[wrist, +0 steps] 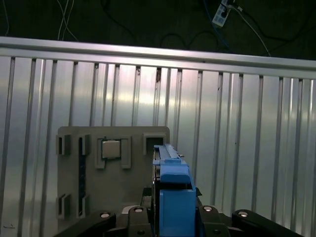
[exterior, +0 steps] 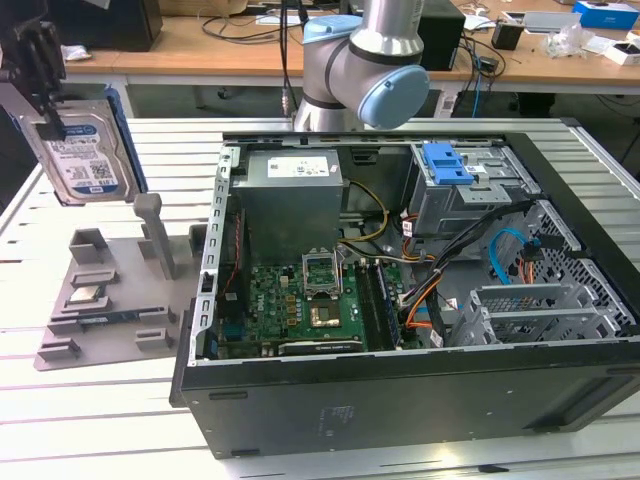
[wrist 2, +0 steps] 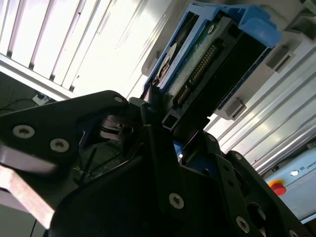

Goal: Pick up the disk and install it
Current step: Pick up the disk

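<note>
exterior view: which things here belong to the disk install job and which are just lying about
Job: disk, held by the gripper; open computer case; its drive cage.
Lying about: grey parts stand; blue box on the back desk.

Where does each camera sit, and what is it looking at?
Exterior view: off the arm, looking down over the open computer case; shows the arm and pincer holding the disk.
First wrist view: on the arm, looking past the pincer and the blue-framed disk at the grey holder.
Second wrist view: on the arm, close on the pincer and the disk, connector edge showing.
All three share the disk.
</note>
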`<act>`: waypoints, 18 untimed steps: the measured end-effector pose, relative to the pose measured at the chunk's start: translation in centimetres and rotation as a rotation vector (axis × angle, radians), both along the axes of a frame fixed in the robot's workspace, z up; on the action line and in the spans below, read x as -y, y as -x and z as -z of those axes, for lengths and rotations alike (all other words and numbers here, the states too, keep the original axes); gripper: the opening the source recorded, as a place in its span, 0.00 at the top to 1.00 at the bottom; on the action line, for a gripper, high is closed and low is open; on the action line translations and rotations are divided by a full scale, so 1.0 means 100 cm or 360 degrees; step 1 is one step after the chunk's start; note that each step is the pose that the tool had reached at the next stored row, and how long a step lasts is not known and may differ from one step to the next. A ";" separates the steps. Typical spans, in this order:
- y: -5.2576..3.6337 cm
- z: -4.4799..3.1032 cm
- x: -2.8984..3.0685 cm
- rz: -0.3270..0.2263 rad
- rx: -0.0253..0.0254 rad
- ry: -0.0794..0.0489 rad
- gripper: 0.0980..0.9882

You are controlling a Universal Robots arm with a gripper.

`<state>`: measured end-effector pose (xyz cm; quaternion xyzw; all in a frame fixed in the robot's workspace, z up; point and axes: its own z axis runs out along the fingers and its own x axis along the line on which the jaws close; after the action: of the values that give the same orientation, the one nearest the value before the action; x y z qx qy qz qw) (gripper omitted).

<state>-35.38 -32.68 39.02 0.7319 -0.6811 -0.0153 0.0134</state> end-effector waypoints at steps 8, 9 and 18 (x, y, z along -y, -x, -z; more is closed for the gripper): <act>0.0000 -0.0172 -0.0011 0.0000 0.00002 0.0000 0.70; 0.0000 -0.0187 -0.0012 0.0000 0.00001 0.0000 0.70; 0.0000 -0.0354 -0.0022 0.0000 0.00002 0.0000 0.70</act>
<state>-35.38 -32.47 42.56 0.7319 -0.6811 -0.0153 0.0133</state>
